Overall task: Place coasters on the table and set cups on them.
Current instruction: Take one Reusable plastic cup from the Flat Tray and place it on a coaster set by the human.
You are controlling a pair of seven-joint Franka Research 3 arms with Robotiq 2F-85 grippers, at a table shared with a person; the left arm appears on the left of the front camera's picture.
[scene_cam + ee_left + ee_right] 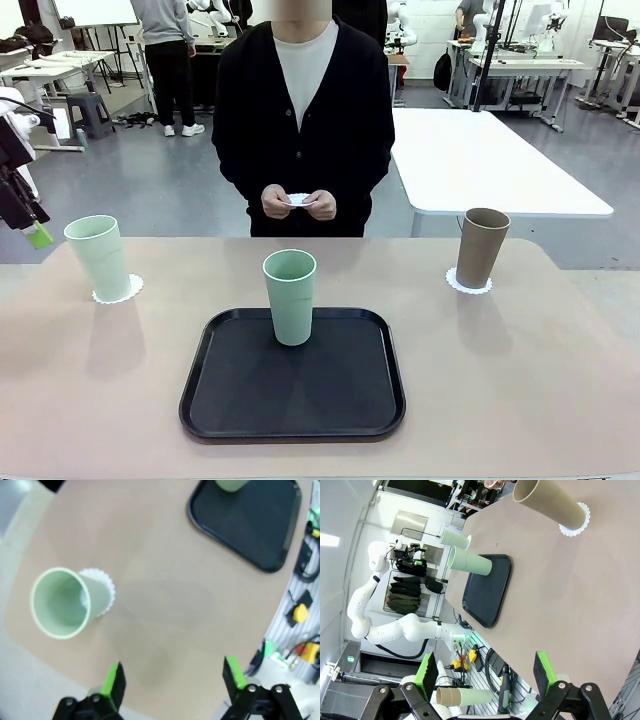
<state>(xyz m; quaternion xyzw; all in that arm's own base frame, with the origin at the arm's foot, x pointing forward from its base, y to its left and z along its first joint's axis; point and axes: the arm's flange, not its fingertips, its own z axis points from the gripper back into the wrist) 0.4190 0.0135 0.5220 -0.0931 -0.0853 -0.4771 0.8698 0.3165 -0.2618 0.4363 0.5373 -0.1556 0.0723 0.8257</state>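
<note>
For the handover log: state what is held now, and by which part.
The left gripper and right gripper are open and empty. The person's hands pinch a white coaster by its edges.

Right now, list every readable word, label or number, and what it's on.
None readable.
Left mint cup, middle mint cup, brown cup, left coaster, right coaster, black tray: no print.
White piece in the person's hands: too small to tell.

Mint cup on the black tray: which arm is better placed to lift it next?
Left, probably. The left gripper hangs open above the table's edge, with the black tray and its mint cup off to its right; the right gripper, also open, sits back off the table.
</note>
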